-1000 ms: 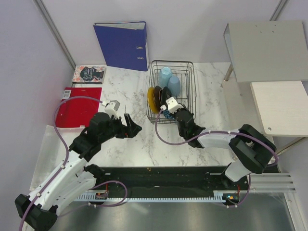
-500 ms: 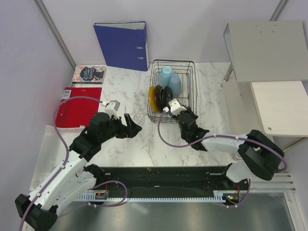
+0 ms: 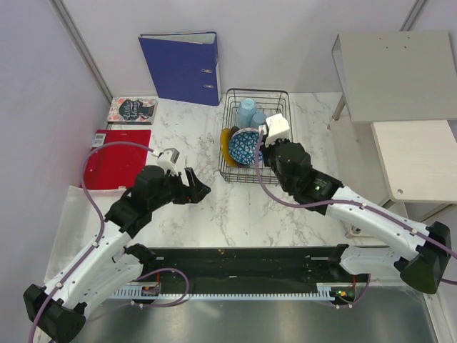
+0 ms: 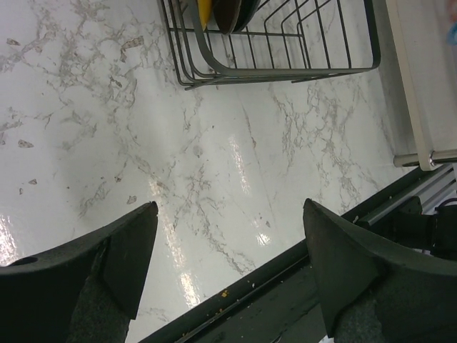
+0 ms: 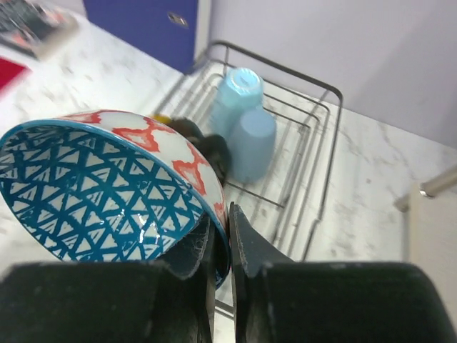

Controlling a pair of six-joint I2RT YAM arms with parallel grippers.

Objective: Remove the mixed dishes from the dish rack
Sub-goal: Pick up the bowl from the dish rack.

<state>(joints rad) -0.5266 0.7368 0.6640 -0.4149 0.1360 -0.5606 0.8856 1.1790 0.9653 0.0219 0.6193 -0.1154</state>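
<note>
My right gripper point(image 3: 261, 148) is shut on the rim of the small blue patterned bowl point(image 3: 247, 146) and holds it tilted above the front of the black wire dish rack point(image 3: 255, 91). In the right wrist view the bowl point(image 5: 93, 193) is pinched at the gripper point(image 5: 227, 221). Two pale blue cups point(image 3: 247, 108) point(image 3: 258, 118) lie in the rack's back; they also show in the right wrist view point(image 5: 235, 96) point(image 5: 251, 143). The yellow plate point(image 3: 224, 146) stands at the rack's left, with a dark plate edge point(image 4: 235, 14) beside it. My left gripper point(image 3: 196, 187) is open and empty over bare marble, left of the rack.
A blue ring binder point(image 3: 182, 66) stands at the back. A red folder point(image 3: 116, 158) and a book point(image 3: 132, 109) lie at the far left. A grey shelf point(image 3: 396, 68) and a white table edge point(image 4: 421, 86) are on the right. A black rail point(image 3: 243, 261) runs along the near edge.
My right gripper has risen from the rack's front with the blue bowl in it, and the arm has stretched up and back. The left arm has not moved.
</note>
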